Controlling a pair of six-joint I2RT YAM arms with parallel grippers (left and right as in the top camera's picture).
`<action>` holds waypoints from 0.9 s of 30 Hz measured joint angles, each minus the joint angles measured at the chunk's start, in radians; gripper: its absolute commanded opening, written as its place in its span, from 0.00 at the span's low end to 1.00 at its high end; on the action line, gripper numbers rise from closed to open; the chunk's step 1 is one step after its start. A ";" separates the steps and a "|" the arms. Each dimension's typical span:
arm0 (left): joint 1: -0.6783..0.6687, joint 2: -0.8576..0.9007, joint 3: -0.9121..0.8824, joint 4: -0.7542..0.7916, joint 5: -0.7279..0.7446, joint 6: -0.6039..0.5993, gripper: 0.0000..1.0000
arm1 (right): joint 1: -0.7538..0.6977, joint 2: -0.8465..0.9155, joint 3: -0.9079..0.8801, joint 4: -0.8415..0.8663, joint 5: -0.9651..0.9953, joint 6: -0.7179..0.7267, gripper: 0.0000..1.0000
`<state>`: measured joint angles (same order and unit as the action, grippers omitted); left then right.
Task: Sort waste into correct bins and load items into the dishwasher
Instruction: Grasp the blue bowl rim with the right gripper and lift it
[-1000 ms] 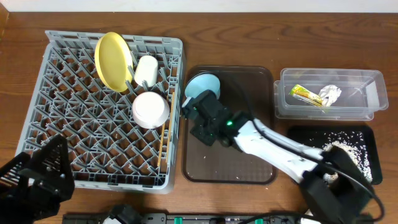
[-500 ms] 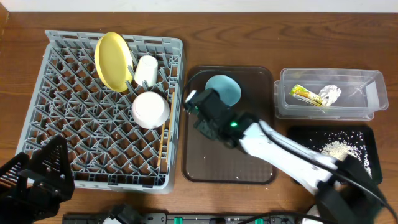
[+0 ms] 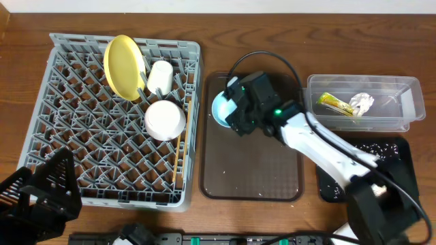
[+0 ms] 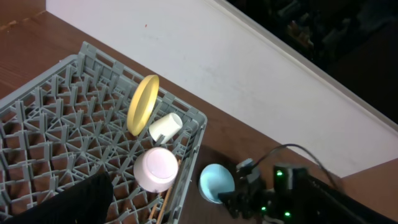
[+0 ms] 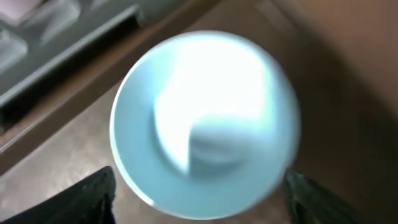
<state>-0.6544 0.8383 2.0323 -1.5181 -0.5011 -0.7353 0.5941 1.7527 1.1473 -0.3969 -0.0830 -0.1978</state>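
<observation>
A lab-like robot bench: wooden table [image 3: 225, 41], plain white wall [image 4: 205, 68] behind, power strip [image 3: 136, 237] at the front edge

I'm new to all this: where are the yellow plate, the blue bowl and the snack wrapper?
yellow plate [image 3: 123, 66], overhead view, middle of its face.
light blue bowl [image 4: 216, 182], left wrist view, its middle.
snack wrapper [image 3: 332, 103], overhead view, its middle.

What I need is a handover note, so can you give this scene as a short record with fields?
rack: grey dish rack holds yellow plate on edge, small white cup, white bowl, chopsticks
brown serving tray: light blue bowl at its far end
right claw: open, straddling the bowl
left claw: open, empty, at rack's near corner
clear tub: snack wrapper, crumpled tissue
black tray: rice scraps
</observation>
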 measured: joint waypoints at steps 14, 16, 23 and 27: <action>0.000 0.000 0.000 0.000 0.000 0.000 0.93 | 0.066 0.071 0.000 -0.053 0.028 -0.042 0.44; 0.000 0.000 0.000 0.000 0.000 0.000 0.93 | 0.066 0.071 0.000 -0.062 0.037 -0.043 0.41; 0.000 0.000 0.000 0.000 0.000 0.000 0.93 | 0.066 0.072 0.000 -0.061 0.050 -0.045 0.35; 0.000 0.000 0.000 0.000 0.000 0.000 0.93 | 0.066 0.074 0.000 -0.060 0.054 -0.065 0.24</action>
<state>-0.6544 0.8383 2.0323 -1.5181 -0.5011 -0.7353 0.6605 1.8271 1.1469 -0.4572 -0.0288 -0.2630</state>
